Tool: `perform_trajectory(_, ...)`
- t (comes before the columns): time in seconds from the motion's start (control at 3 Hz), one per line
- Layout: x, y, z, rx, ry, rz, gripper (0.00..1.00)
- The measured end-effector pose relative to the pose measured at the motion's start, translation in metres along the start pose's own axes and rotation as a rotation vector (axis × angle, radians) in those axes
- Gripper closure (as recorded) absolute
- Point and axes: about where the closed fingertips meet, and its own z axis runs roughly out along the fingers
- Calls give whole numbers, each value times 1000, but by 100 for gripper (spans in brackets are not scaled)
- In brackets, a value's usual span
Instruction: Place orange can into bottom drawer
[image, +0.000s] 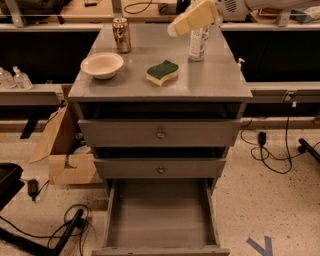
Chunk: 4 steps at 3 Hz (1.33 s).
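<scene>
grey metal cabinet top (212, 82) carries four things. the orange can (121, 35) stands upright at about 11 o'clock on it, near the back left corner, well apart from the gripper. a pale bowl (101, 65) sits at 9 o'clock, just in front of the can. a green and yellow sponge (162, 72) lies near the middle. a clear bottle (198, 44) stands at 1 o'clock.

the cream gripper (176, 27) hangs above the back of the top at about 12 o'clock, pointing down and left, its body partly covering the upper part of the bottle. whether it is spread or closed i cannot make out; it carries nothing.

the bottom drawer (112, 215) is pulled out towards 6 o'clock, its grey tray bare. the two upper drawers (200, 134) are partly open. a cardboard box (70, 169) rests on the floor at 9 o'clock of the cabinet.
</scene>
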Motion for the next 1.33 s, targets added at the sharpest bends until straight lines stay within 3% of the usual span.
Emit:
perform_trajectory(0.33,-9,-9,2,37,-30,-1,0)
perform_trajectory(0.67,-19,-10,23,42,-73,-3,0)
perform_trajectory(1.0,-14,-23,88,40,-167,41,0)
perform_trajectory(1.33,-19,-43,184,44,-230,112,0)
